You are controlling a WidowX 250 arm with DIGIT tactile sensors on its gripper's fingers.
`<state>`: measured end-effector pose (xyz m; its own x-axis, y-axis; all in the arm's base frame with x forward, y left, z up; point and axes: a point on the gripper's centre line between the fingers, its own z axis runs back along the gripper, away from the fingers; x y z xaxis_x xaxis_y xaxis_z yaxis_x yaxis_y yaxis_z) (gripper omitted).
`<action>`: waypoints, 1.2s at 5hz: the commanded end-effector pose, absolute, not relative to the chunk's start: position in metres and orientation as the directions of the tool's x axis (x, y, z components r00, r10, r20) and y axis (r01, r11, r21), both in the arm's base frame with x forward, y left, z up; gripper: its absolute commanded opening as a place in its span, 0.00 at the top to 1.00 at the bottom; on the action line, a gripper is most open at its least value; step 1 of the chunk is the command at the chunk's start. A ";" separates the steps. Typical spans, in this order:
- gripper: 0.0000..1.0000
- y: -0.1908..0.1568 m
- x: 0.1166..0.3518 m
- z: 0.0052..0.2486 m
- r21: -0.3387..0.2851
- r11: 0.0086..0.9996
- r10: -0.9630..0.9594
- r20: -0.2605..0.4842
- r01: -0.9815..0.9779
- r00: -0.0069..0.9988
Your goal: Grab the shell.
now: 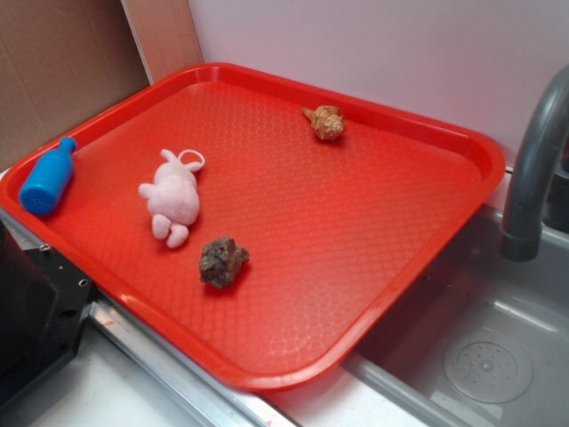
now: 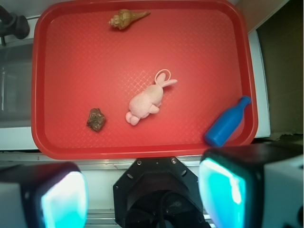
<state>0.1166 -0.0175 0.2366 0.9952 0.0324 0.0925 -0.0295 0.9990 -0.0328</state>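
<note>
The tan-orange shell (image 1: pixel 325 122) lies near the far edge of the red tray (image 1: pixel 382 267). In the wrist view the shell (image 2: pixel 126 18) sits at the top of the tray (image 2: pixel 57 71), its pointed tip to the right. My gripper (image 2: pixel 142 192) is open and empty, high above the robot's base, off the tray's near edge. Its two fingers with cyan pads (image 2: pixel 64 202) stand wide apart at the bottom of the wrist view. The gripper does not show in the exterior view.
On the tray lie a pink plush (image 1: pixel 174 197), a dark lumpy rock (image 1: pixel 222 261) and a blue bottle (image 1: pixel 47 177) at the left rim. A grey tap (image 1: pixel 533 169) and sink (image 1: pixel 489 356) stand to the right. The black robot base (image 2: pixel 156 190) is below the gripper.
</note>
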 end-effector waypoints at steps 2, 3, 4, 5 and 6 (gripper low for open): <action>0.00 -0.012 0.167 0.190 -0.184 0.975 0.137 0.040 -0.127 0.990; 0.00 0.007 0.208 0.143 -0.066 0.929 0.361 -0.046 -0.363 0.932; 0.00 0.007 0.208 0.143 -0.066 0.929 0.361 -0.046 -0.363 0.932; 0.00 0.007 0.208 0.143 -0.066 0.929 0.361 -0.046 -0.363 0.932; 0.00 0.007 0.208 0.143 -0.066 0.929 0.361 -0.046 -0.363 0.932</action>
